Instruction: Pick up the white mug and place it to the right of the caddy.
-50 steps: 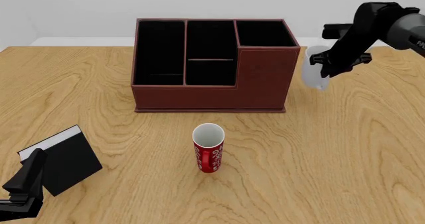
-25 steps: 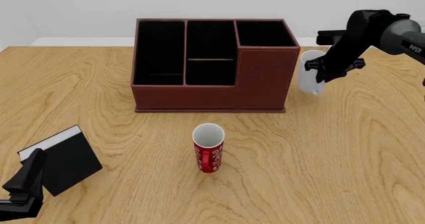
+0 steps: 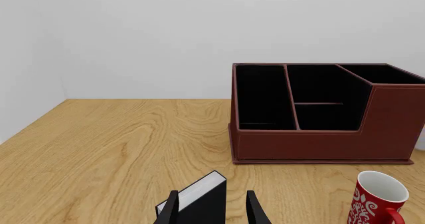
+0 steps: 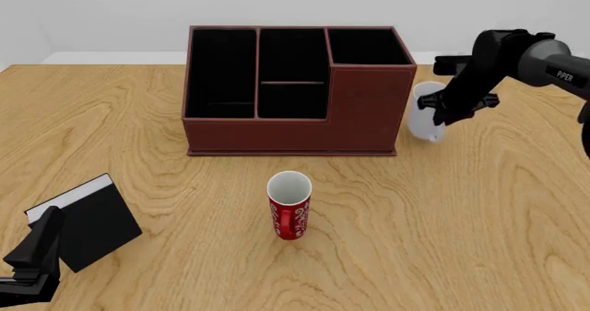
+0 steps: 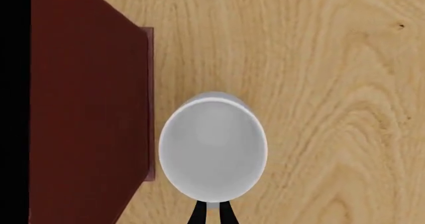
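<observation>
The right gripper (image 4: 441,108) grips the white mug (image 4: 425,112) by its rim just beside the caddy (image 4: 360,110); lower it straight and level before releasing.

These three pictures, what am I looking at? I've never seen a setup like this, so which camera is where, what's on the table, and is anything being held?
It is a simulated pair of robot arms at a wooden table. The front view looks down from behind the arms; each wrist view looks along one gripper. On the table stand a reddish-brown caddy, a red mug and a black book. The left gripper rests open by the book. The right gripper holds the white mug by its rim, close beside the caddy's right side; whether the mug touches the table is unclear.
</observation>
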